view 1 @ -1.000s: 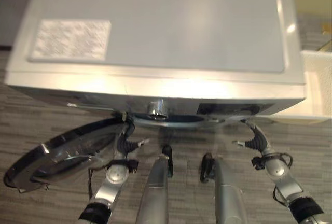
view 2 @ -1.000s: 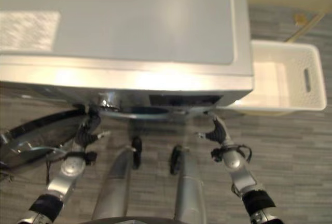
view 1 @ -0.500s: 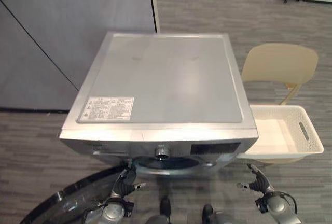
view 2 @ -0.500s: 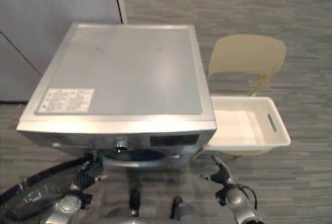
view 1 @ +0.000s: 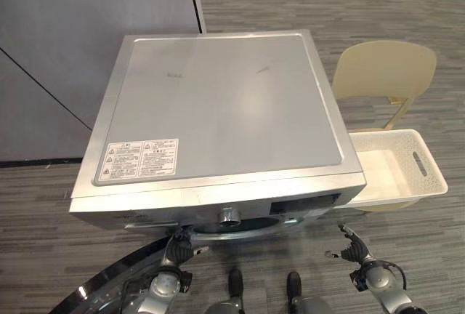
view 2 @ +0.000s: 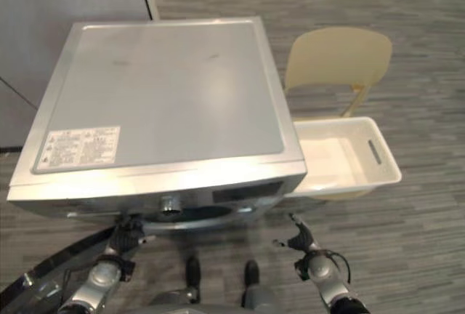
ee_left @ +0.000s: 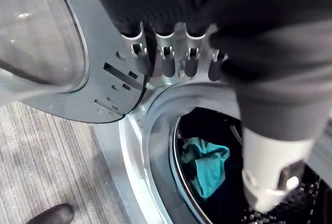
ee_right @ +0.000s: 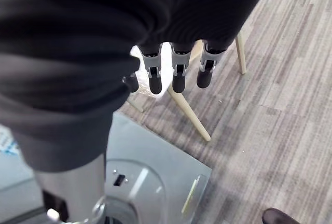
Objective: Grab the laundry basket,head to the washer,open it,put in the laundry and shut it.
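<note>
**A:** So where's everything sitting? The washer (view 1: 218, 118) has its door (ee_left: 57, 53) swung wide to the left, and a teal cloth (ee_left: 207, 164) lies inside the drum.

**B:** Yep. The laundry basket (view 1: 429, 176) is on the chair (view 1: 385, 74), just right of the washer.

**A:** Hands?

**B:** Left hand (view 1: 176, 250) is by the door opening, fingers loose, holding nothing. Right hand (view 2: 300, 241) is low on the right, fingers relaxed too, nothing in it.
</note>
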Robot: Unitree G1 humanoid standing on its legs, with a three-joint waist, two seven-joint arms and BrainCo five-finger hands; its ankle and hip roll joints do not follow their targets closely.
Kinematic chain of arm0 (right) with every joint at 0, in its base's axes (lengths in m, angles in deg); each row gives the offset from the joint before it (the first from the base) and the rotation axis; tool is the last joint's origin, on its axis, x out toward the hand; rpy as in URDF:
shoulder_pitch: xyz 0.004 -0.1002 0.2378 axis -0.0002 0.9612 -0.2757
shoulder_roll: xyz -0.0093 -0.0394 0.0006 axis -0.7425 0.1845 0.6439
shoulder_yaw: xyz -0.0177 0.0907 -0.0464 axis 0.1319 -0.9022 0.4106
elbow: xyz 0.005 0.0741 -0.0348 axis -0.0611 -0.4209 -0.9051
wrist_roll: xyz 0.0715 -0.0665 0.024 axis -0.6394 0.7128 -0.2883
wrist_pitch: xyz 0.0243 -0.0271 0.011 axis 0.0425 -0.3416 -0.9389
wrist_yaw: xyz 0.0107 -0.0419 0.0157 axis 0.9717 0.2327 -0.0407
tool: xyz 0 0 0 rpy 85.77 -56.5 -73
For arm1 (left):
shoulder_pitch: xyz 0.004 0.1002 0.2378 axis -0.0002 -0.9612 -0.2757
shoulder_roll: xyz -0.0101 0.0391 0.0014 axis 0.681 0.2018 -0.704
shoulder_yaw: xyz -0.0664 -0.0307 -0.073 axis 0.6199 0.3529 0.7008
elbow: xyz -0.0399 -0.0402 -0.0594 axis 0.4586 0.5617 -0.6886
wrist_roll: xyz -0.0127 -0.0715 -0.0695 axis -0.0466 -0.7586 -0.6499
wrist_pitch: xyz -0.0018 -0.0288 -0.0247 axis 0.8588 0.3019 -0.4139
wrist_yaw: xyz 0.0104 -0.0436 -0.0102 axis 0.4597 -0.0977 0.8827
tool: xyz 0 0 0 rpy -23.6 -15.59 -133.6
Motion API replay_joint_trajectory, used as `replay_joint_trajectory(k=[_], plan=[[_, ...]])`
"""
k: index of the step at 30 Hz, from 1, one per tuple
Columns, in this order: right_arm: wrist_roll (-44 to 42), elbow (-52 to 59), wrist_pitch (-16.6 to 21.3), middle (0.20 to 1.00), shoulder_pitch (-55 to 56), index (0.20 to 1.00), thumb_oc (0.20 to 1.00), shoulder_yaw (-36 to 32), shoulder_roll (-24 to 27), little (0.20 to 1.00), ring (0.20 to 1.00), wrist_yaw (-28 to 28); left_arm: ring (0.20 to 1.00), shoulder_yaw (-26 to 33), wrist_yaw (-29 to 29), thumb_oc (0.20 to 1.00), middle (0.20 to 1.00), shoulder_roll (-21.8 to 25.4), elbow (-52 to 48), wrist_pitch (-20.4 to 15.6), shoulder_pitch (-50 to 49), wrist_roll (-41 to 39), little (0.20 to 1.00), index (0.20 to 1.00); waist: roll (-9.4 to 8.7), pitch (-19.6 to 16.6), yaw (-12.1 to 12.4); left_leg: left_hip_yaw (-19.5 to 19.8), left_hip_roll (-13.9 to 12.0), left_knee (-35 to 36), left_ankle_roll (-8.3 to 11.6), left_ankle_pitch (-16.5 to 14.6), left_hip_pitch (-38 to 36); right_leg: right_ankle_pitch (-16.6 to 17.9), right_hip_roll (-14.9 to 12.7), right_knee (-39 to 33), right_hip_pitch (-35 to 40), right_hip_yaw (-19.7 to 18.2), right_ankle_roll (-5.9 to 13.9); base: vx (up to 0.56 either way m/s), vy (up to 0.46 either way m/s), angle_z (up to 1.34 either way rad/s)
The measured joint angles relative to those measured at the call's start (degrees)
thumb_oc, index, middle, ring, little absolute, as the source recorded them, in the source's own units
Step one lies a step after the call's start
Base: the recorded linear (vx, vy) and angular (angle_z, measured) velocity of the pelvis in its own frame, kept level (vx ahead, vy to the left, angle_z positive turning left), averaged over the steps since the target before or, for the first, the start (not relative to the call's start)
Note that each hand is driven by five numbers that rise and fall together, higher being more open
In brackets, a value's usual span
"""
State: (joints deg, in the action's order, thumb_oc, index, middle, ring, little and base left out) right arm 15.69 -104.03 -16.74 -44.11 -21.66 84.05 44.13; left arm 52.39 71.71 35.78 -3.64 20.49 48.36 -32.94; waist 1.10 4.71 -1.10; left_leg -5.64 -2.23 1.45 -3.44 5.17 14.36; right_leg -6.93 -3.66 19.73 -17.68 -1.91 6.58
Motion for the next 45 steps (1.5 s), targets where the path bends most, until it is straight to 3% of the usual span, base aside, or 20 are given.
replay_joint_trajectory(k=[2, 3, 5, 7, 9, 10, 12, 13, 14, 15, 16, 17, 18, 23, 26, 32, 34, 40, 45], plan=[[-0.02, 0.18, 0.13, 1.000, 0.71, 1.000, 1.000, 0.60, -1.39, 1.000, 1.000, -0.29, 1.000, -0.17, 0.46, 1.000, 1.000, 1.15, -0.70, -0.29, -0.12, 0.00, 1.000, 1.000, -1.23, -0.18, 1.16, 0.01, 0.53, 0.66, 0.36, 0.27, -0.68, -0.27, -0.66, -3.57, 4.30, -0.04, 0.98, -0.21, -0.252, 0.13], [-0.09, 0.01, 0.46, 1.000, 0.29, 1.000, 1.000, 0.79, -2.05, 1.000, 1.000, -0.14, 1.000, -0.31, 0.72, 1.000, 1.000, 1.40, -0.69, -0.58, -1.06, 0.02, 1.000, 1.000, -2.56, 0.11, 3.04, 0.17, 1.65, 0.53, 1.50, 1.03, -1.46, -1.83, -1.65, -13.27, 10.61, 2.41, 0.79, -0.34, -0.359, 0.06], [-0.50, -0.06, 0.60, 1.000, 0.35, 1.000, 1.000, 0.80, -1.60, 1.000, 1.000, -0.05, 1.000, -0.23, 1.23, 1.000, 1.000, -0.33, -0.78, -0.52, -0.44, 0.01, 1.000, 1.000, -0.47, 0.26, 2.33, 3.72, 0.91, -0.04, 3.19, 2.72, 0.24, 0.47, 0.74, -19.54, 14.09, 2.90, -0.55, -0.23, -0.207, 0.67], [-0.78, -0.36, 0.57, 1.000, 1.08, 1.000, 1.000, 1.19, -1.70, 1.000, 1.000, -0.09, 1.000, -0.51, 1.37, 1.000, 1.000, -0.91, -1.95, -0.49, -0.37, 0.00, 1.000, 1.000, -0.04, 0.44, 2.47, 5.71, -0.31, 0.97, 4.62, 3.97, 1.08, 1.96, 2.42, -22.18, 14.60, 3.38, -2.30, -0.18, -0.083, 0.64], [-0.93, -1.04, 0.91, 1.000, 0.74, 1.000, 1.000, 2.08, -1.50, 1.000, 1.000, 0.00, 1.000, -0.45, 1.90, 1.000, 1.000, -1.02, -2.00, -0.27, -2.59, -0.08, 1.000, 1.000, 0.54, 1.02, 3.26, 7.50, -1.89, 0.37, 7.40, 5.69, 3.19, 2.45, 5.12, -21.72, 13.33, 3.89, -3.28, -0.40, -0.088, 0.37], [-1.24, -1.65, 1.10, 1.000, 0.43, 1.000, 1.000, 2.03, -0.67, 1.000, 1.000, 0.05, 1.000, -0.66, 1.92, 1.000, 1.000, -1.27, -1.98, -0.23, -3.01, -0.15, 1.000, 1.000, 1.10, 2.06, 2.80, 8.63, -2.38, 0.63, 10.06, 8.18, 4.43, 2.72, 6.36, -19.97, 12.41, 5.35, -5.48, -0.29, -0.031, 0.68], [-1.26, -2.19, 0.38, 1.000, 0.73, 1.000, 1.000, 1.56, -0.14, 1.000, 1.000, 0.04, 1.000, -0.47, 1.90, 1.000, 1.000, -0.99, -2.04, -0.20, -2.54, -0.14, 1.000, 1.000, -0.76, 3.62, 2.27, 9.29, -1.76, 0.91, 13.97, 13.48, 6.11, 2.34, 4.19, -17.74, 10.00, 7.59, -9.30, -0.13, -0.008, 0.53], [-1.27, -2.10, 0.38, 1.000, 0.81, 1.000, 1.000, 1.51, -0.22, 1.000, 1.000, 0.04, 1.000, -0.32, 1.86, 1.000, 1.000, -0.42, -1.94, 0.03, -3.69, -0.14, 1.000, 1.000, -3.53, 4.47, 2.31, 9.38, 0.93, -5.35, 11.08, 7.32, 6.55, 3.41, 1.72, -17.47, 9.91, 6.79, -9.35, -0.07, -0.003, 0.05], [-1.27, -1.97, 0.40, 1.000, 0.92, 1.000, 1.000, 1.35, -0.09, 1.000, 1.000, 0.04, 1.000, -0.30, 1.84, 1.000, 1.000, -0.28, -1.84, 0.19, -4.25, -0.15, 1.000, 1.000, -4.84, 4.56, 2.22, 9.27, 2.51, -8.00, 9.57, 3.16, 5.99, 3.71, 0.28, -17.60, 9.91, 5.97, -8.89, 0.06, 0.019, -0.05], [-1.27, -2.19, 0.39, 1.000, 1.38, 1.000, 1.000, 0.09, 0.34, 1.000, 1.000, -0.14, 1.000, -0.03, 1.82, 1.000, 1.000, -0.57, -1.75, 0.16, -4.82, -0.14, 1.000, 1.000, -4.98, 4.59, 1.43, 9.07, 3.44, -9.07, 9.12, 0.38, 2.90, 4.44, -0.85, -18.63, 10.94, 6.18, -8.12, 0.09, 0.018, 0.07], [-1.29, -2.40, 0.25, 1.000, 1.80, 1.000, 1.000, -0.86, 0.56, 1.000, 1.000, -0.14, 1.000, 0.23, 1.84, 1.000, 1.000, -0.94, -1.74, 0.15, -5.35, -0.14, 1.000, 1.000, -4.14, 4.49, 0.53, 8.76, 3.35, -7.95, 8.45, 0.02, 0.61, 4.72, -0.35, -19.49, 12.16, 6.44, -7.70, 0.07, 0.055, 0.26], [-1.36, -2.41, 0.16, 1.000, 2.59, 1.000, 1.000, -2.29, 0.98, 1.000, 1.000, -0.09, 1.000, 0.16, 1.80, 1.000, 1.000, -1.16, -2.05, 0.11, -6.31, -0.12, 1.000, 1.000, -1.62, 4.03, -0.81, 8.67, 1.73, -2.93, 7.42, -0.09, -4.87, 4.81, 1.08, -20.24, 14.13, 7.51, -7.42, 0.01, 0.041, 0.31], [-1.47, -2.51, 0.04, 1.000, 2.84, 1.000, 1.000, -2.49, 1.15, 1.000, 1.000, 0.01, 1.000, 0.13, 1.80, 1.000, 1.000, -1.15, -2.12, 0.12, -5.38, -0.12, 1.000, 1.000, -0.99, 4.05, -1.09, 8.65, 1.19, -0.69, 7.27, -0.20, -6.24, 4.66, 1.60, -20.08, 14.42, 8.17, -7.19, 0.08, 0.086, 0.34], [-1.85, -3.73, 0.28, 1.000, 1.22, 1.000, 1.000, -2.70, 0.15, 1.000, 1.000, -0.05, 1.000, -0.05, 1.88, 1.000, 1.000, -0.76, -4.96, 0.08, -1.82, 0.04, 1.000, 1.000, -0.72, 3.60, -0.44, 9.23, 0.83, 3.21, 4.80, -1.02, -9.53, 5.29, 2.01, -22.55, 17.01, 9.38, -5.20, 0.07, 0.066, 0.15], [-1.84, -3.99, 0.31, 1.000, 1.16, 1.000, 1.000, -2.70, -0.64, 1.000, 1.000, -0.09, 1.000, -0.11, 1.73, 1.000, 1.000, -0.06, -8.32, 0.30, -3.97, 0.19, 1.000, 1.000, -0.42, 2.12, -0.46, 9.11, 1.63, 3.23, 4.72, -1.20, -9.67, 6.19, 1.44, -24.12, 17.93, 9.25, -3.90, 0.03, 0.062, -0.01], [-1.83, -3.14, 0.22, 1.000, 3.50, 1.000, 1.000, -2.98, -0.61, 1.000, 1.000, -0.15, 1.000, 0.92, 0.66, 1.000, 1.000, 6.81, -28.37, -0.79, -8.82, 3.64, 1.000, 1.000, 0.14, 0.08, -0.06, 9.47, 2.00, 3.23, 4.27, -0.82, -9.65, 6.61, 1.17, -24.29, 18.29, 9.87, -3.75, 0.02, 0.050, 0.05], [-1.82, -3.14, 0.24, 1.000, 4.28, 1.000, 1.000, -2.93, -0.65, 1.000, 1.000, -0.27, 1.000, 3.47, 0.74, 1.000, 1.000, 7.30, -29.60, -1.51, -7.71, 4.51, 1.000, 1.000, 0.41, -0.81, 0.05, 9.46, 1.93, 3.23, 4.29, -0.81, -9.80, 6.60, 1.20, -24.31, 18.49, 9.92, -3.74, 0.02, 0.017, 0.02], [-1.77, -3.18, 0.21, 1.000, 5.14, 1.000, 1.000, -2.40, -0.59, 1.000, 1.000, -0.54, 1.000, 9.62, 3.69, 1.000, 1.000, 9.90, -25.45, -1.41, -4.29, 5.77, 1.000, 1.000, 0.17, -0.97, -0.06, 9.43, 1.35, 3.23, 4.46, -0.79, -10.21, 6.46, 1.82, -24.31, 18.88, 9.87, -3.55, 0.00, 0.000, 0.00], [-1.74, -2.63, 0.18, 1.000, 5.46, 1.000, 1.000, -1.82, 0.03, 1.000, 1.000, -2.07, 1.000, 10.08, 6.25, 1.000, 1.000, 12.68, -14.07, -0.14, 2.17, 5.93, 1.000, 1.000, -0.48, -1.29, -0.38, 9.40, 0.93, 3.21, 4.91, -0.34, -8.40, 6.88, 2.16, -24.30, 16.90, 9.79, -3.98, -0.07, -0.014, -0.02]])
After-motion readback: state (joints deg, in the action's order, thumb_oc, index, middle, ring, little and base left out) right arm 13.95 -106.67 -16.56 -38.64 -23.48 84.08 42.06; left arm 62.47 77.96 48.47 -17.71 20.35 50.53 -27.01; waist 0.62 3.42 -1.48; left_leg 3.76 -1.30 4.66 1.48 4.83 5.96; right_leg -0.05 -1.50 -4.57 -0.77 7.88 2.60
